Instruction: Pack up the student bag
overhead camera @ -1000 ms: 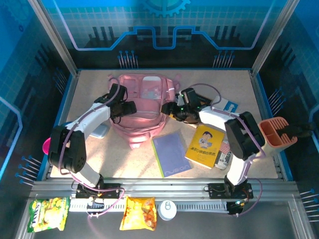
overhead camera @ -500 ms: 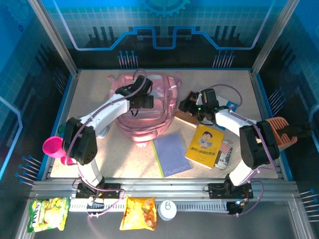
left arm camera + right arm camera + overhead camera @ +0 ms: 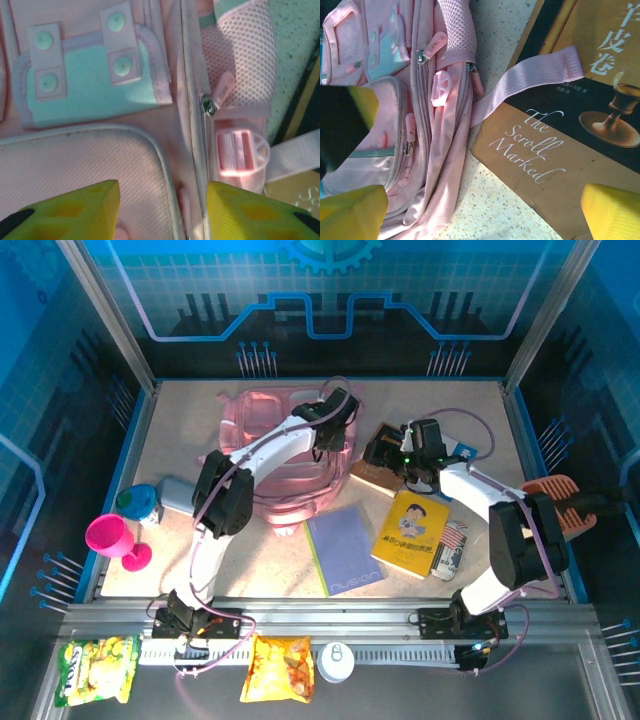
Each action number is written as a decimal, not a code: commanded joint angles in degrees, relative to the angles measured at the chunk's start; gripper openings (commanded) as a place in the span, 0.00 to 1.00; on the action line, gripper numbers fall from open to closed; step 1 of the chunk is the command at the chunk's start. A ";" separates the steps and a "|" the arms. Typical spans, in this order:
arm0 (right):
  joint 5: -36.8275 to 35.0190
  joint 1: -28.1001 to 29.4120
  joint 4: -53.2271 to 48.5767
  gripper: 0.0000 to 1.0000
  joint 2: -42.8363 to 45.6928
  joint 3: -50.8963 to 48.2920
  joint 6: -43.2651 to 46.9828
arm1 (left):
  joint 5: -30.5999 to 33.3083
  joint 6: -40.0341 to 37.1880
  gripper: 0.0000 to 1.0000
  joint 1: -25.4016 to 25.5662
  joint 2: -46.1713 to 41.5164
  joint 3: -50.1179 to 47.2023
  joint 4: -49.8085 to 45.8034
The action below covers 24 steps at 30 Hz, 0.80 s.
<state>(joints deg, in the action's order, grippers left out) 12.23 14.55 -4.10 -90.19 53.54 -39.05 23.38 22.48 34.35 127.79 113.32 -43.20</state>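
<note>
Left gripper (image 3: 162, 200), jaws half open and empty, hovers over the student bag (image 3: 295, 475) by its zip pull (image 3: 207, 105); right gripper (image 3: 480, 215) gapes above a book (image 3: 545, 165). Opening the zip seemingly comes next

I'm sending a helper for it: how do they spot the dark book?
Start at the big pink bag. The book lies just right of it, a pink strap across its corner. Unlike the yellow book and purple notebook nearby, it's brown and black.
</note>
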 commanded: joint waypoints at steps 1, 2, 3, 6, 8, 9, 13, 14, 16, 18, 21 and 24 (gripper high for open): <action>0.49 -0.96 -1.51 1.00 1.26 -0.80 1.88 | 3.46 0.86 0.44 -0.11 3.82 5.73 -4.69; 0.73 -0.97 -1.44 1.00 1.25 -0.81 1.87 | 4.21 1.13 0.43 -0.11 4.67 6.62 -5.47; 1.05 -1.00 -1.23 1.00 1.25 -0.93 1.81 | 4.84 1.40 0.41 -0.14 5.39 7.34 -5.98; 1.95 -1.05 -0.41 1.00 0.99 -1.24 1.36 | 5.26 1.51 0.39 -0.12 7.22 8.76 -7.25; 2.37 -1.10 -0.13 1.00 0.63 -1.33 1.17 | 5.18 1.58 0.39 -0.08 8.14 9.22 -7.84; 2.56 -1.09 -0.12 1.00 0.39 -1.29 1.00 | 5.25 1.65 0.39 -0.15 8.47 9.23 -7.90; 3.62 -1.07 0.25 1.00 -0.21 -1.24 0.55 | 5.19 1.48 0.39 -0.19 10.01 9.67 -8.36; 3.81 -1.09 0.39 1.00 -0.29 -1.24 0.42 | 5.23 1.45 0.39 -0.18 10.47 10.08 -8.83; 4.09 -1.07 0.67 1.00 -0.37 -1.41 0.25 | 5.53 1.54 0.38 -0.17 11.68 11.07 -9.81; 4.30 -1.06 0.92 1.00 -0.43 -1.51 0.13 | 5.77 1.46 0.37 -0.17 12.85 11.83 -10.56; 3.90 -1.11 0.89 0.99 -0.51 -1.74 -0.15 | 5.98 1.33 0.26 -0.30 14.06 12.99 -11.98; 4.56 -1.35 1.76 0.97 -0.73 -1.73 0.01 | 5.44 0.26 0.13 -0.32 12.98 13.06 -12.34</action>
<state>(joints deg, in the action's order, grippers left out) 15.51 14.17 -3.62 -90.24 52.31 -38.92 27.97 23.57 34.39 140.00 124.95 -52.23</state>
